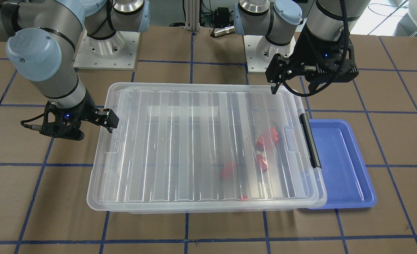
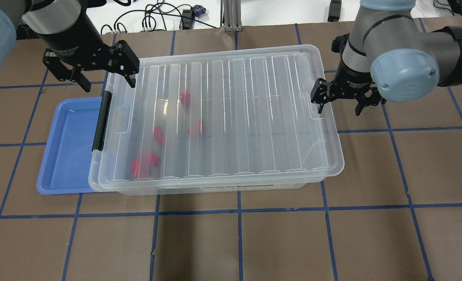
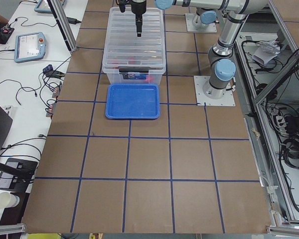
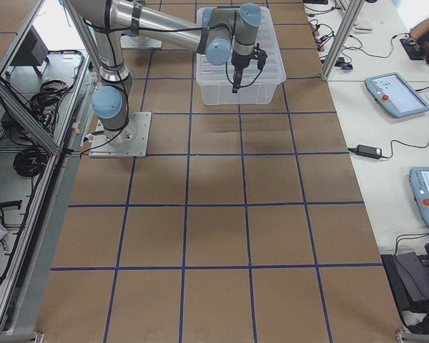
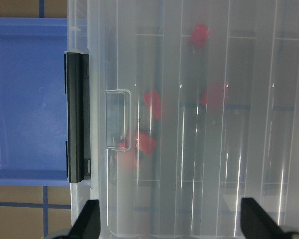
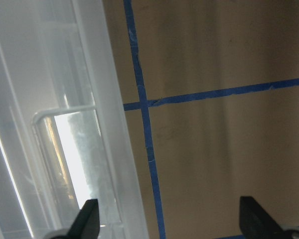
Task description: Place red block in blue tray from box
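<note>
The box (image 2: pixel 231 117) is a clear bin with its ribbed lid on and a black latch bar (image 2: pixel 100 121) at one end. Several red blocks (image 2: pixel 158 134) lie inside and show blurred through the lid, also in the left wrist view (image 5: pixel 152 103). The blue tray (image 2: pixel 68 144) lies flat beside the latch end, with nothing visible on its exposed part and its inner edge under the box rim. My left gripper (image 2: pixel 107 82) is open and empty above the box's far corner by the latch. My right gripper (image 2: pixel 339 110) is open and empty, straddling the rim at the opposite end (image 6: pixel 65 124).
The table (image 2: pixel 277 234) is brown with a blue tape grid. The arm bases (image 1: pixel 104 49) stand behind the box on metal plates. Cables (image 2: pixel 164 19) and a post lie past the far edge. An operator desk with tablets (image 3: pixel 29 46) runs along one side of the table, opposite the arm bases.
</note>
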Tool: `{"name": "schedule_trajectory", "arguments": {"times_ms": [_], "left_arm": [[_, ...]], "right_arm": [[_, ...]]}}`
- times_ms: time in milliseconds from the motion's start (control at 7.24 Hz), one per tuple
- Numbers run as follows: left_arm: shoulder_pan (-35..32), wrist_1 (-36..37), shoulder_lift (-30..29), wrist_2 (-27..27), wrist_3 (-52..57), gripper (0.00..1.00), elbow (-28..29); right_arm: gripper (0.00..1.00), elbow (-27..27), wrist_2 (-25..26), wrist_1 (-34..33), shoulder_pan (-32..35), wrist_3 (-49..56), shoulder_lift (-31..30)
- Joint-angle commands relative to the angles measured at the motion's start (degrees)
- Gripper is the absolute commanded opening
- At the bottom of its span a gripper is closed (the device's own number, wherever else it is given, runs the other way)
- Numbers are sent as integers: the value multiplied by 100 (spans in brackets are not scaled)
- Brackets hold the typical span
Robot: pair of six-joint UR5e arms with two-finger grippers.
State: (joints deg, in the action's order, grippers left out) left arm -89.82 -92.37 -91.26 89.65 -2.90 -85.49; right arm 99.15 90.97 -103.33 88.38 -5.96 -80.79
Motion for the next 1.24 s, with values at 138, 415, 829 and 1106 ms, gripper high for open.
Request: {"name": "schedule_trajectory", "arguments": {"times_ms": [138, 415, 829, 1106], "left_arm": [[0, 0, -6, 0, 0, 100, 6], [0, 0, -24, 0, 0, 100, 6], [0, 9, -32, -9, 0, 100, 6], [0, 9, -41, -9, 0, 100, 6]], "right_arm": [[100, 0, 43, -3, -48, 16, 28], [100, 8, 79, -12, -84, 16, 28], [100, 26, 105, -3, -223, 305, 72], [100, 0, 123, 23, -364, 436, 72]]}}
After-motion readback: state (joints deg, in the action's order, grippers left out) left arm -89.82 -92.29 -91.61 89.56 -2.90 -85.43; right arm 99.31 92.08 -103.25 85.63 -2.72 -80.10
